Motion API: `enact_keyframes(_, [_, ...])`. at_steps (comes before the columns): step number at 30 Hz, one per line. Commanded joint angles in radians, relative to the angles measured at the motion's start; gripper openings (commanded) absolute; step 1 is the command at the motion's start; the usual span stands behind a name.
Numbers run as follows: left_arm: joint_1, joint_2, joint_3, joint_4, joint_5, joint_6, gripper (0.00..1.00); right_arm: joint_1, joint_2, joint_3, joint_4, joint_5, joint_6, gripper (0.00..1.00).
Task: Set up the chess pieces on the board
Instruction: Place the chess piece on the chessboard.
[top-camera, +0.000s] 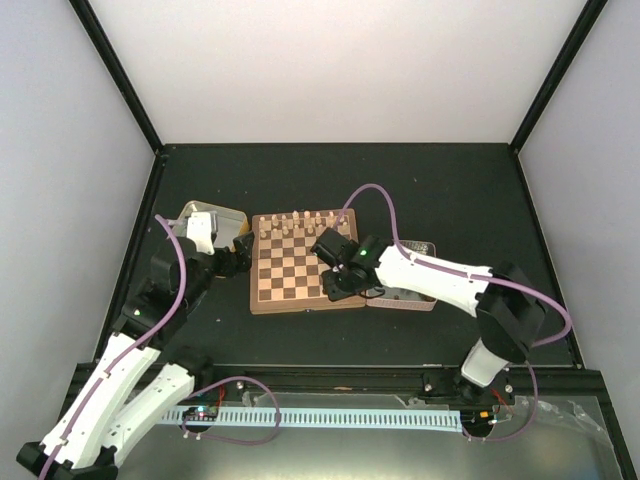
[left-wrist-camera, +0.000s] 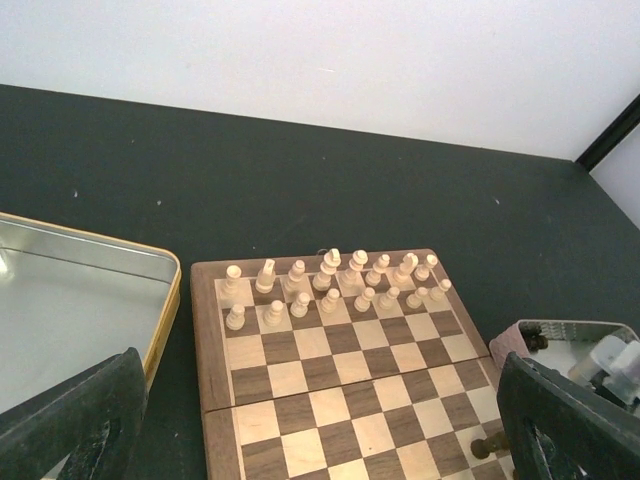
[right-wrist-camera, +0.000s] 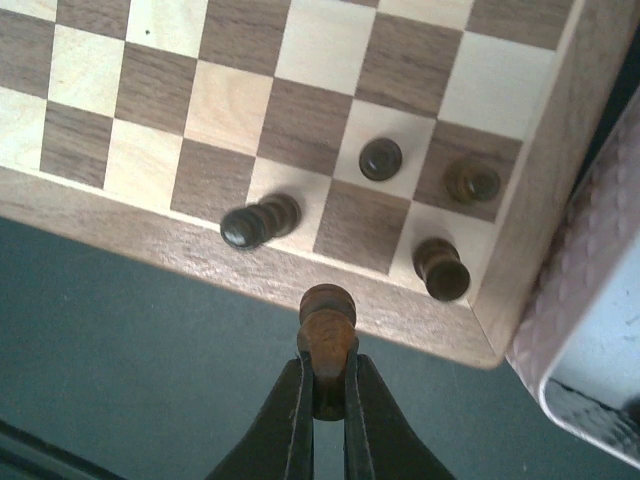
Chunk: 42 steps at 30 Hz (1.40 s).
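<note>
The wooden chessboard (top-camera: 290, 275) lies mid-table; it also shows in the left wrist view (left-wrist-camera: 330, 370) and the right wrist view (right-wrist-camera: 180, 110). Pale cream pieces (left-wrist-camera: 330, 280) fill its two far rows. Several dark brown chess pieces (right-wrist-camera: 381, 159) stand on the near right corner squares. My right gripper (right-wrist-camera: 326, 375) is shut on one dark brown piece (right-wrist-camera: 327, 325), held above the board's near rim; it sits over that corner in the top view (top-camera: 335, 285). My left gripper (top-camera: 235, 258) hangs left of the board, its fingers (left-wrist-camera: 80, 420) wide apart and empty.
An open gold-rimmed tin (top-camera: 205, 222) lies left of the board, also in the left wrist view (left-wrist-camera: 70, 310). A pinkish bin with a pale inside sits against the board's right side (right-wrist-camera: 590, 330). White walls bound the table.
</note>
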<state>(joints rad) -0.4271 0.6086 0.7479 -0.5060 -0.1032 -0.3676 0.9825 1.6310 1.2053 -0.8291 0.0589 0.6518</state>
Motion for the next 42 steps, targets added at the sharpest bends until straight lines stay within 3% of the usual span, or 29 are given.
enact_keyframes(1, [0.001,-0.006,0.003,-0.019,-0.023,0.029,0.98,0.006,0.054,0.059,-0.041,0.044,-0.036,0.02])
enact_keyframes(24, [0.001,0.017,-0.010,0.000,0.031,0.006,0.98,0.005,0.184,0.106,-0.055,0.093,-0.080,0.05])
enact_keyframes(33, [0.001,0.014,-0.012,-0.004,0.036,0.009,0.98,0.005,0.174,0.127,-0.065,0.111,-0.076,0.20])
enact_keyframes(42, [0.001,0.019,-0.011,0.003,0.047,0.015,0.98,-0.004,0.060,0.150,-0.068,0.149,-0.044,0.24])
